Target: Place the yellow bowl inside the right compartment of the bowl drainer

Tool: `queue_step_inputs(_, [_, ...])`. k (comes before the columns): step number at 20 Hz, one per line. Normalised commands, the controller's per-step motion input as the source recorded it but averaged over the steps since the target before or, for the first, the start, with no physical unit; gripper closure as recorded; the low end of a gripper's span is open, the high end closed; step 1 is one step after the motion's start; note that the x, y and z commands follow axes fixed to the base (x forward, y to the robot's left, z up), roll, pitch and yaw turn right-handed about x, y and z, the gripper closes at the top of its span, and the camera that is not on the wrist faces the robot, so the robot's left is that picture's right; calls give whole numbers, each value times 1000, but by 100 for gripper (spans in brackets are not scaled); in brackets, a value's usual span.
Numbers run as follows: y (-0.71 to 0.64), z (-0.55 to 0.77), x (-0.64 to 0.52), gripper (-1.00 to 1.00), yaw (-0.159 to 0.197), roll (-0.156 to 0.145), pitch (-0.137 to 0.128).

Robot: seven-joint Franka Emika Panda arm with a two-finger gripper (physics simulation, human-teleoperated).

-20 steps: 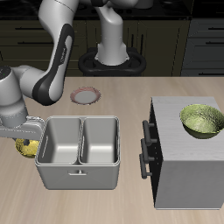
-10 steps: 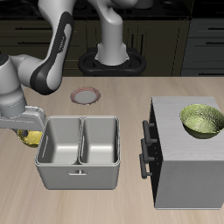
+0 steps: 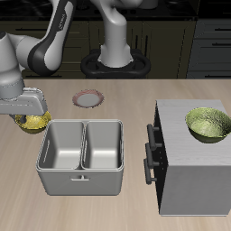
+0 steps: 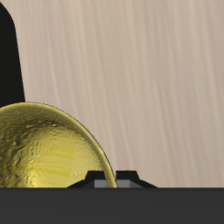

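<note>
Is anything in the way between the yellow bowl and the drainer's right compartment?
Nothing visible. The hand holds the yellow bowl beside the drainer, by the left compartment; the right one looks empty.

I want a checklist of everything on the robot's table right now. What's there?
Surface: pale wooden table.
Job's things: yellow bowl beside the bowl drainer, under the gripper; both basins hold nothing, right compartment included.
Clutter: grey cabinet with a bigger greenish bowl on top; small round reddish-rimmed plate farther back.
Grippers: gripper at the yellow bowl, holding it.
Cables: nothing seen.
Surroundings: dark cupboards behind the table.
</note>
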Motion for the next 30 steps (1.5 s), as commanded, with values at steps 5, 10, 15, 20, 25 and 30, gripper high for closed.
queue_step_inputs(5, [-8,561,-274,100,8,-14,-67])
queue_step_inputs(10, [-24,616,-303,100,5,-60,-70])
queue_step_inputs(15, [-10,476,-260,100,3,-82,-38])
queue_step_inputs(20, [147,456,-175,100,46,-82,-40])
queue_step_inputs(25, [72,197,39,100,28,3,3])
queue_step_inputs(30, [60,147,32,100,21,8,26])
